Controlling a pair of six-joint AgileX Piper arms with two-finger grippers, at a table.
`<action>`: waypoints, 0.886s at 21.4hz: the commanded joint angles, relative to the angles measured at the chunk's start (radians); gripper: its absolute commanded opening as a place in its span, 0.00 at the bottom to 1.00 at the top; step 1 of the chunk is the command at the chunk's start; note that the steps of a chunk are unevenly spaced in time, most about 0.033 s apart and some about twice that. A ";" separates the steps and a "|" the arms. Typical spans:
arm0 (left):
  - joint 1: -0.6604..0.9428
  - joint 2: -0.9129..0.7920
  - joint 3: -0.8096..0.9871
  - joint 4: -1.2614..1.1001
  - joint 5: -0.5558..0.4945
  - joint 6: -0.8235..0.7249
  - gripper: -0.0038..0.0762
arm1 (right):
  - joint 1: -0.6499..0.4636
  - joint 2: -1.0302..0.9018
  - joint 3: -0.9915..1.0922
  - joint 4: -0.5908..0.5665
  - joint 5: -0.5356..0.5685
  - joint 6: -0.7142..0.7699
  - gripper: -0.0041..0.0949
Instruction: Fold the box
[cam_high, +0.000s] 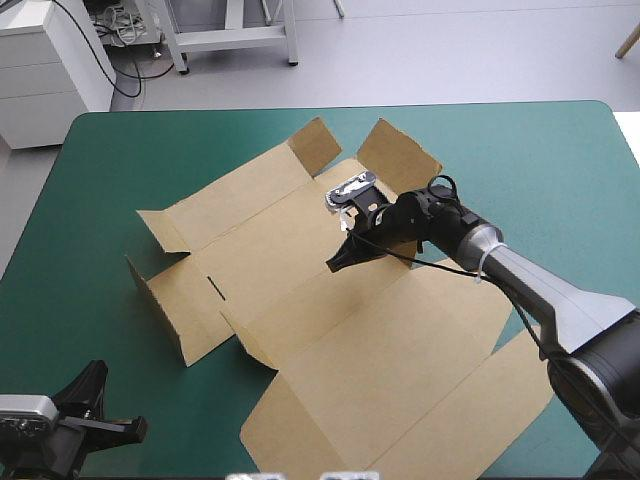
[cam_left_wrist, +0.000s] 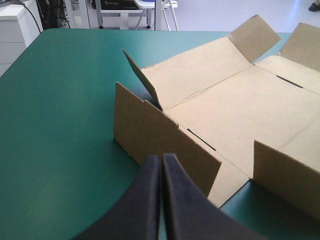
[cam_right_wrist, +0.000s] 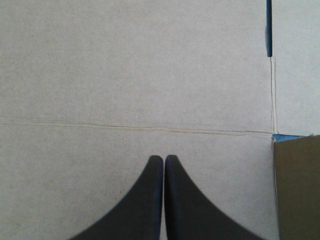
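Pressing the board flat beside its crease seems wisest. From above, one brown box (cam_high: 300, 290) lies mostly flat on the teal-green table (cam_high: 560, 170), with the right gripper (cam_high: 340, 262) over the box's middle. Left wrist: the left gripper (cam_left_wrist: 161, 159), closed and empty, faces the box's raised side wall (cam_left_wrist: 150, 135). Right wrist: closed, empty fingers stand just short of the box's score line (cam_right_wrist: 135, 127). Two grippers, one box.

Bare teal-green worktop (cam_high: 540, 170) lies open on every side of the box (cam_high: 350, 340) but the near one, widest off its far right side. Obstacles: an upright wall (cam_left_wrist: 155, 137) on the box's left side, directly ahead of the left hand (cam_left_wrist: 161, 161), whose fingers are pressed together; two raised flaps (cam_high: 400, 152) at the box's far edge. The right hand (cam_high: 332, 266), fingers together, occupies the box's centre panel. The panels on the box's near right side lie flat.
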 joint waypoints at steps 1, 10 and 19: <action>-0.002 -0.009 -0.022 -0.017 -0.080 -0.004 0.04 | 0.002 -0.046 -0.033 0.013 -0.033 -0.007 0.04; -0.002 -0.009 -0.022 -0.017 -0.080 -0.004 0.04 | 0.002 -0.046 -0.033 0.013 -0.031 -0.007 0.04; -0.002 -0.009 -0.022 -0.017 -0.080 -0.004 0.04 | 0.002 -0.046 -0.033 0.013 -0.018 -0.007 0.04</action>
